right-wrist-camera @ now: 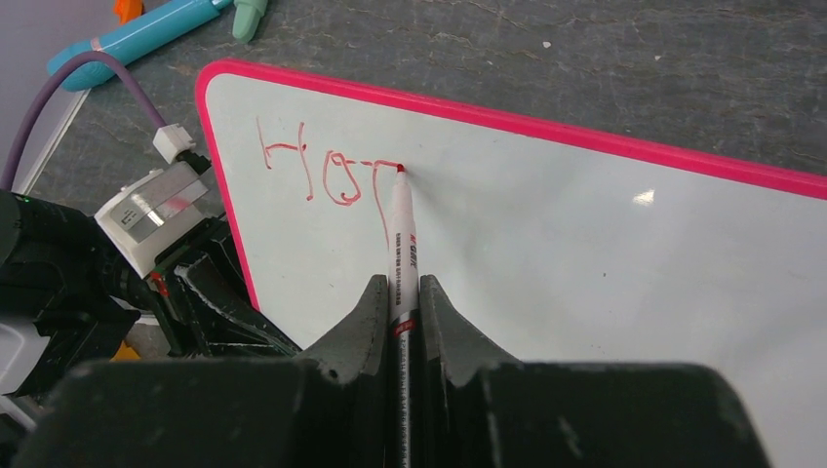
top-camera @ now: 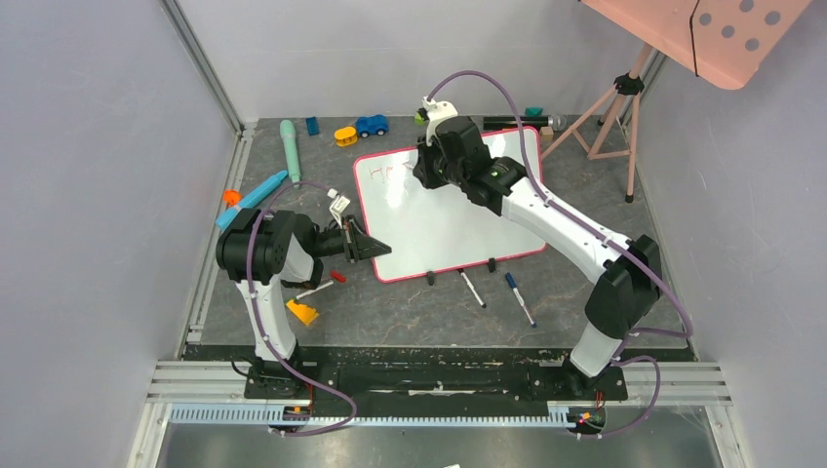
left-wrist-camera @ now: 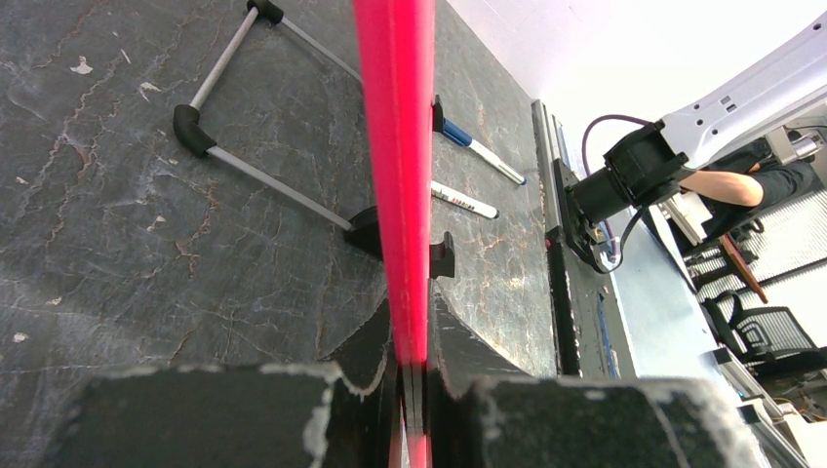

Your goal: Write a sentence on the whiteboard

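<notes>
The whiteboard [top-camera: 439,219], glossy white with a red-pink frame, stands tilted on two black feet mid-table. My left gripper [top-camera: 375,247] is shut on its left frame edge [left-wrist-camera: 395,146], seen edge-on in the left wrist view. My right gripper [top-camera: 434,161] is shut on a red marker [right-wrist-camera: 402,234] whose tip touches the whiteboard [right-wrist-camera: 585,253]. The sentence [right-wrist-camera: 327,174] shows as red letters "Ho" and part of a third letter near the board's top left corner; in the top view it is faint [top-camera: 395,171].
Two loose markers [top-camera: 473,289] [top-camera: 519,297] lie in front of the board. Toys lie at the back and left: a blue car [top-camera: 372,125], a yellow piece [top-camera: 345,136], a teal tube [top-camera: 290,148], a blue marker-like tube [top-camera: 252,199], an orange wedge [top-camera: 302,312]. A pink perforated panel on a tripod [top-camera: 624,88] stands back right.
</notes>
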### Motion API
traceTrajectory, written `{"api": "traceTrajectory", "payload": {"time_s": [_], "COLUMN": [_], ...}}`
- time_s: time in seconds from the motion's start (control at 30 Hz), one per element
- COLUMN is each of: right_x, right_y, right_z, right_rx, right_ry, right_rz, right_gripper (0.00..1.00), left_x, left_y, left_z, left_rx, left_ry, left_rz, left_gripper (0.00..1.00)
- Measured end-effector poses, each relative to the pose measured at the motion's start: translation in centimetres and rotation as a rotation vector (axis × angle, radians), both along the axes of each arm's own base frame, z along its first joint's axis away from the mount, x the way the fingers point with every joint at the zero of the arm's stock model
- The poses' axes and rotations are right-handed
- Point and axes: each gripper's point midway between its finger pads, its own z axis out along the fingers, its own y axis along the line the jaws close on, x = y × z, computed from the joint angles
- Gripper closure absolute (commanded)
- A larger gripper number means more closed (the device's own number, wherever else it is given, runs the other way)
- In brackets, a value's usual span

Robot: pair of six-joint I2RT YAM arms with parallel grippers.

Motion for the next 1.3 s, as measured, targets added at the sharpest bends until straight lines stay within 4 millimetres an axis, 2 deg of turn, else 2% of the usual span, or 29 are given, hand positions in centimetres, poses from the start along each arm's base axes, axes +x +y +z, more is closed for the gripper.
{"api": "traceTrajectory", "payload": {"time_s": [0.43,1.0,1.2,1.3], "right_x": [-0.6,-1.5,-1.8,-2.2], "right_y": [-0.9,0.2,0.9,0.6], "right_z": [-0.7,-1.3,-0.5,0.3], "right_rx": [-0.021,0.002,0.037,0.048], "right_ry": [0.006,0.041,0.024,0.010], "right_rz": [-0.008,0.063,0.097,0.099], "right_gripper": [1.00,1.00,1.00,1.00], "left_x": [0.0,0.0,0.0,0.0], "left_y": [0.0,0.0,0.0,0.0], "left_z": [0.0,0.0,0.0,0.0], "left_rx": [0.000,0.000,0.000,0.000], "left_ry": [0.000,-0.001,-0.002,-0.002], "left_rz": [0.002,0.001,0.001,0.001], "left_gripper": [0.98,0.98,0.98,0.98]}}
